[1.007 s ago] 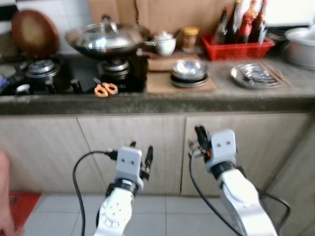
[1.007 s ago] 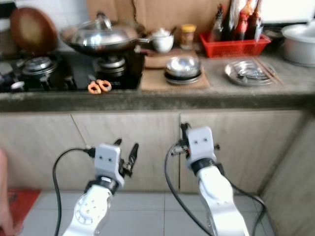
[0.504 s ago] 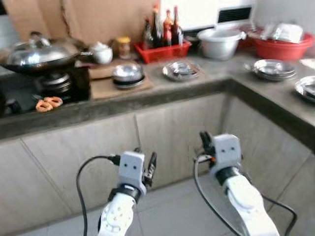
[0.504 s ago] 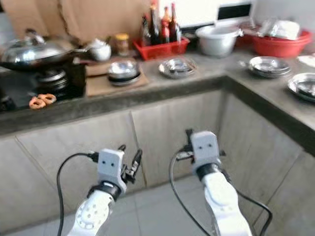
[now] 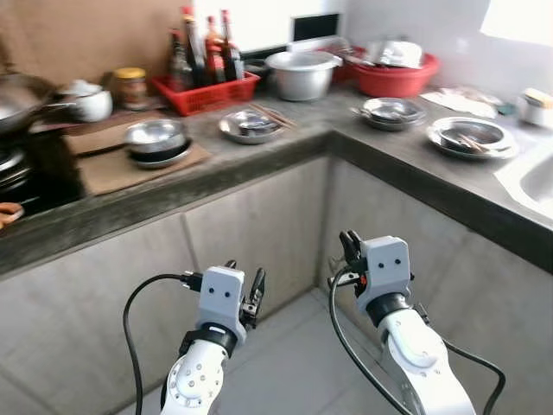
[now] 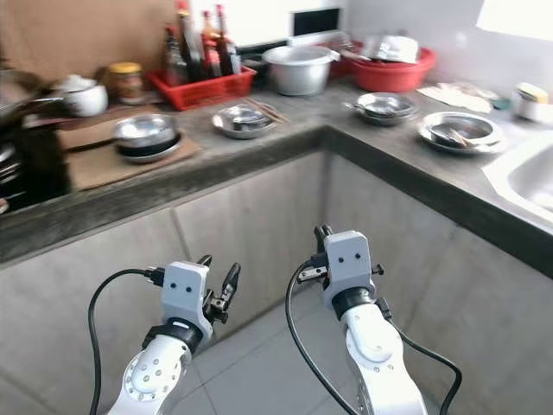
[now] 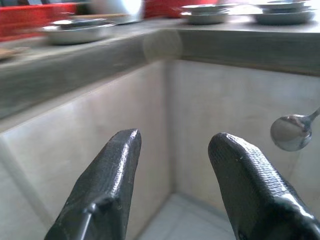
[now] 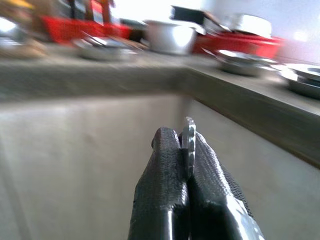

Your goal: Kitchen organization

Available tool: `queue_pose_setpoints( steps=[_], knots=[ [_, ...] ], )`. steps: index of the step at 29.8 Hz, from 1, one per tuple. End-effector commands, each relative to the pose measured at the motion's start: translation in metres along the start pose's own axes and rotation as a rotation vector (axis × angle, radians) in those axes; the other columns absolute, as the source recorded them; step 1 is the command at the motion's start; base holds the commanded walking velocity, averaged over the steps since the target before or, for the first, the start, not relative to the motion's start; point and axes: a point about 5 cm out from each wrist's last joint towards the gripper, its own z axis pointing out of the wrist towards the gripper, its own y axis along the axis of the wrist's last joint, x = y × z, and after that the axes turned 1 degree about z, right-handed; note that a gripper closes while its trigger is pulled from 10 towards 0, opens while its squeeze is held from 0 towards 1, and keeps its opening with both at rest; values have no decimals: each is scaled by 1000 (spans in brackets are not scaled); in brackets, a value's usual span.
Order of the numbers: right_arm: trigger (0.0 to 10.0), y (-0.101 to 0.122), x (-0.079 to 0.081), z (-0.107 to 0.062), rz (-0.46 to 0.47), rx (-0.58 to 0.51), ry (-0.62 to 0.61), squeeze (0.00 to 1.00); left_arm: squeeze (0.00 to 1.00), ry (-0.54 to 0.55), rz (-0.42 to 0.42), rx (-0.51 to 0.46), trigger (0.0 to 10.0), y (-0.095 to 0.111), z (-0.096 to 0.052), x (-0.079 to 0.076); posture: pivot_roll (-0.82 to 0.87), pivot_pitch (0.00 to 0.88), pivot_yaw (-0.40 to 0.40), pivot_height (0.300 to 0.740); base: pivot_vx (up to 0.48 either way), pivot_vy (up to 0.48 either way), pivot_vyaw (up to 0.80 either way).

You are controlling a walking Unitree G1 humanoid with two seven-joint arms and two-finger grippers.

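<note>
Right gripper [image 8: 186,145]: fingers pressed together on a thin metal spoon [image 7: 289,132], seen edge-on between the pads in the right wrist view and, from the left wrist view, as a shiny bowl hanging in front of the cabinet face; held low, below the countertop [image 5: 259,164], at 5 o'clock in the head views. Left gripper [image 7: 172,145]: fingers spread moderately apart, holding nothing, at 7 o'clock, level with the right one and pointed at the cabinet corner. Countertop, L-shaped, above both grippers. At 10 o'clock: stacked steel bowls [image 5: 155,140] on a brown mat. At 11 o'clock: red basket [image 5: 206,91] of sauce bottles, a jar and a white teapot beside it. At 12 o'clock: steel plate with chopsticks [image 5: 251,125], metal pot [image 5: 302,73], red basin [image 5: 393,76]. At 2 o'clock: two steel dishes [image 5: 471,136], each apparently with utensils; sink edge at 3 o'clock. Progress, as judged: early; the spoon is in hand but not yet placed, and the scattered dishes remain unsorted.
</note>
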Motion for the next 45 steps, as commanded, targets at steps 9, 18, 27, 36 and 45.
queue_pose_setpoints(
  steps=[9, 18, 27, 36, 45],
  knots=[
    [10000, 5, 0, 1, 17, -8, -30, 0, 0, -19, -13, 22, 10000, -3, 1, -1, 24, 0, 12, 740, 0, 0, -800],
    [10000, 6, 1, 2, 22, -11, -35, 0, 0, -35, -2, 24, 10000, -2, 1, -3, 24, 0, 16, 740, 0, 213, -800],
    [10000, 7, 1, 3, 24, -7, -45, 0, 0, -32, -12, 21, 10000, -1, 1, -3, 24, 3, 16, 740, 0, 53, -800],
    [10000, 8, 1, 4, 25, -9, -52, 0, 0, -41, -5, 22, 10000, -1, 2, -3, 22, 5, 19, 740, 0, 277, -800],
    [10000, 10, 2, 5, 12, -27, -40, 0, 0, -36, 14, 25, 10000, -2, 3, -2, 21, 5, 21, 740, 0, 29, -526]
  ],
)
